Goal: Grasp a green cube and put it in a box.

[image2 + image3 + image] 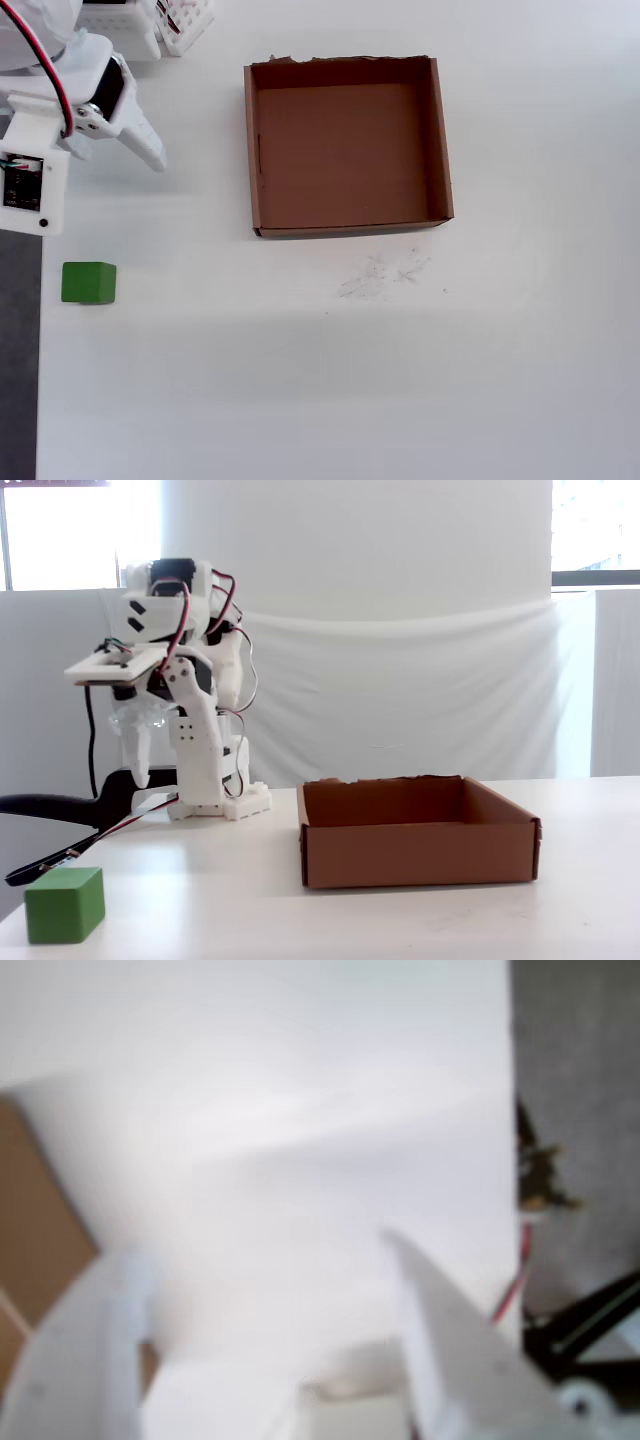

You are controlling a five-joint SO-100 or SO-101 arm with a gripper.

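Overhead view: green cube [88, 282] sits at 6 o'clock from the gripper [140, 150], well apart; fingers spread, holding nothing; box [441, 140] at 3 o'clock.

Setting: improvised robot test bench | Evidence: white table [400, 920], white cloth backdrop [400, 680] draped at far side, bright window [55, 535] far left, exposed arm wiring [185, 615].

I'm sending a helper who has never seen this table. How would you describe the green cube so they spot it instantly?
Start from the brown cardboard box on the white table in the overhead view. Look far left and slightly below it, near the table's left edge, below the gripper. The green cube sits there alone, the only bright green thing.
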